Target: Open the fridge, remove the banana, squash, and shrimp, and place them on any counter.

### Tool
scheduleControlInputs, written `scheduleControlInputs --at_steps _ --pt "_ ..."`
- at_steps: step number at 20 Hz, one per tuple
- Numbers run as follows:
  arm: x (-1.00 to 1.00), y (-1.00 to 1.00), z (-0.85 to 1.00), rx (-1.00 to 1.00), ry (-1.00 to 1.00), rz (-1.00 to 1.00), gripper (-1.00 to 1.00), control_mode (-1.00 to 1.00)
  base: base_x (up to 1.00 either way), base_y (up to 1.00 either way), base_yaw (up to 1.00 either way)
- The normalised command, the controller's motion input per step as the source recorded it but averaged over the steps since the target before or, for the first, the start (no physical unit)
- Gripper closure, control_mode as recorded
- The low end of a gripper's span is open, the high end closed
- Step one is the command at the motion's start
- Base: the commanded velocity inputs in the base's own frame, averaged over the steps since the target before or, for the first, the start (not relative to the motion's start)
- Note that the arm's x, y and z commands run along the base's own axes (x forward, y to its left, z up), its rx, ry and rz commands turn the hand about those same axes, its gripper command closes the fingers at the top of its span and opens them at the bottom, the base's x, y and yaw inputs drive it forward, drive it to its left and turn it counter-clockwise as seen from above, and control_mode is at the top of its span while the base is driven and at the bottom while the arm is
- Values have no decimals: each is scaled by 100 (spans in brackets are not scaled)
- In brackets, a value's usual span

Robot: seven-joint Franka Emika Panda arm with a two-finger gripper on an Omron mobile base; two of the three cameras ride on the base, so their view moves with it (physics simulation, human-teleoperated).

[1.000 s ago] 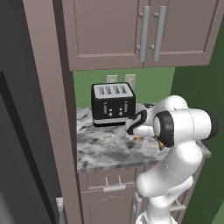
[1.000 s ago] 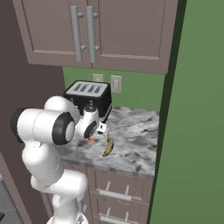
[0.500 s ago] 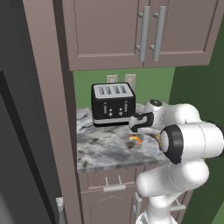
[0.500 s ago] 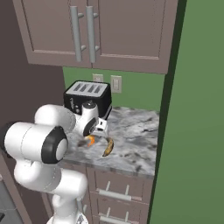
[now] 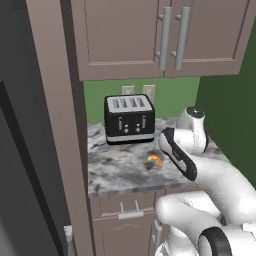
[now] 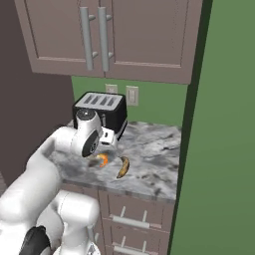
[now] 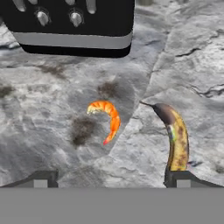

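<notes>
An orange shrimp (image 7: 107,118) lies on the marbled counter (image 7: 52,87) in front of the toaster, with the brown-tinged yellow banana (image 7: 176,138) just to its right. Both also show in the right base view, shrimp (image 6: 102,159) and banana (image 6: 122,167) side by side. From the left base view the shrimp (image 5: 155,160) peeks out beside my forearm. My gripper (image 7: 112,180) hovers above them, open, nothing between its fingertips (image 7: 41,180); it hangs well above and back from the shrimp (image 6: 106,143). The squash is out of view. The fridge's dark grey side (image 5: 20,180) fills the far left.
A black four-slot toaster (image 5: 129,119) stands at the back of the counter under wall outlets (image 6: 131,94). Upper cabinets (image 5: 165,35) hang overhead. A tall mauve panel (image 5: 57,125) bounds the counter on the left, a green wall (image 6: 219,149) on the right. Drawers (image 6: 132,221) sit below.
My gripper is open and empty; the shrimp still lies on the counter beside the banana. The hand has drawn up and back from it.
</notes>
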Motion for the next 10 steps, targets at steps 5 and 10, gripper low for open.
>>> scheduleControlInputs --at_steps 5,10 --pt "-95 -4 100 0 -2 3 -100 -100 0 0 0" --pt "-90 -5 99 0 0 4 -100 -100 0 0 0"
